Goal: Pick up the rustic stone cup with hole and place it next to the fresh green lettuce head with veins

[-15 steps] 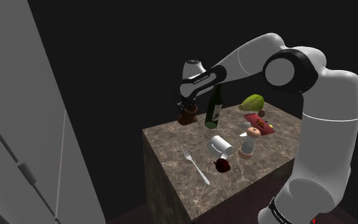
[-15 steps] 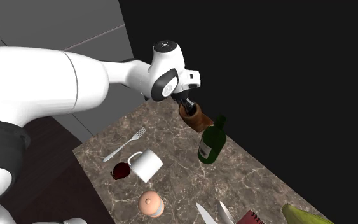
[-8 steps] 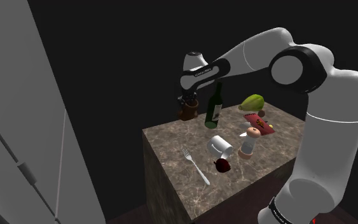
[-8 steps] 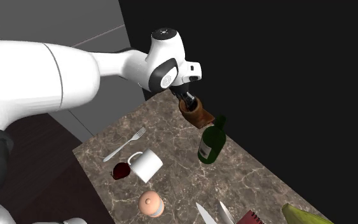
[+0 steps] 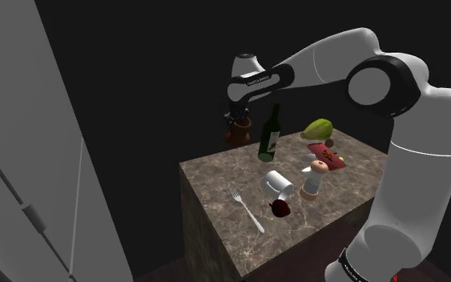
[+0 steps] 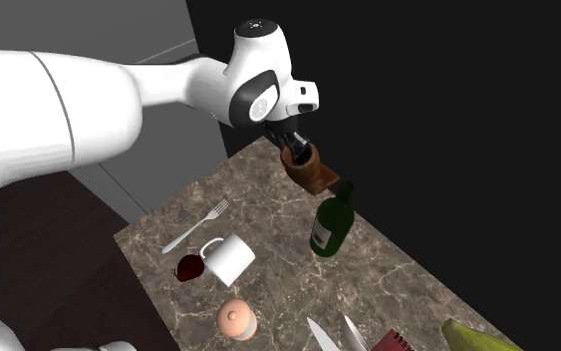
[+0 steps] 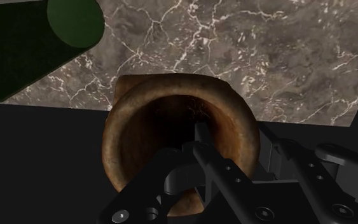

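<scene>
The brown, rough-walled cup [image 5: 239,131] hangs in the air above the far corner of the marbled table [image 5: 223,224]. My gripper [image 5: 237,118] is shut on its rim from above. In the second exterior view the cup [image 6: 310,172] tilts below the gripper [image 6: 293,153], just above the green bottle [image 6: 330,221]. The wrist view looks into the cup's mouth [image 7: 139,146]. There the gripper [image 7: 241,149] clasps the wall, one finger inside and one outside. The green lettuce head [image 5: 318,128] lies at the table's far end, beyond the bottle [image 5: 270,134].
A white mug [image 5: 278,184] lies on its side mid-table beside a dark red fruit or vegetable and a fork [image 5: 246,210]. A shaker [image 5: 316,180], knives [image 6: 328,334] and a red book [image 5: 328,154] lie near the lettuce. A grey wall [image 5: 23,160] stands at the shoulder view's left.
The gripper has risen with the cup in it, lifting the cup off the table's far corner to about the height of the bottle's neck.
</scene>
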`<state>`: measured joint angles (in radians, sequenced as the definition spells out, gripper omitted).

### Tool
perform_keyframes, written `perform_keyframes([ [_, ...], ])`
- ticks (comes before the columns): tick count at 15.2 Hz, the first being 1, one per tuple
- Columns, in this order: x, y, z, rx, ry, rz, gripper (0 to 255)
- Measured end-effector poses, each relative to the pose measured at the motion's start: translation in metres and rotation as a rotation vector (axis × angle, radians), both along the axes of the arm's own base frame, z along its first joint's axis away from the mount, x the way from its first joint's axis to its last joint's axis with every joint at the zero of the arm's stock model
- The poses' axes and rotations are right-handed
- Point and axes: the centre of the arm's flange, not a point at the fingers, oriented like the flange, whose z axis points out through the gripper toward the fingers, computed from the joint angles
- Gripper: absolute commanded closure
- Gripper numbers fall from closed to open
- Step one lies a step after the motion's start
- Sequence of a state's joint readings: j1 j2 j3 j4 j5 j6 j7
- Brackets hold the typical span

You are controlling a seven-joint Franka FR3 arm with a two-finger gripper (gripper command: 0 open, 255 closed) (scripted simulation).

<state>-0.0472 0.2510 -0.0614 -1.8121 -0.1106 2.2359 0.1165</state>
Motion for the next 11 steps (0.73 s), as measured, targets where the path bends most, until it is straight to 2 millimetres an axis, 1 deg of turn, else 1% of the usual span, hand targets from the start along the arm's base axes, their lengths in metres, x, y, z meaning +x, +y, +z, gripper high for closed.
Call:
perform_keyframes([
  [11, 0.000, 0.000, 0.058, 0.000, 0.000, 0.000, 255],
])
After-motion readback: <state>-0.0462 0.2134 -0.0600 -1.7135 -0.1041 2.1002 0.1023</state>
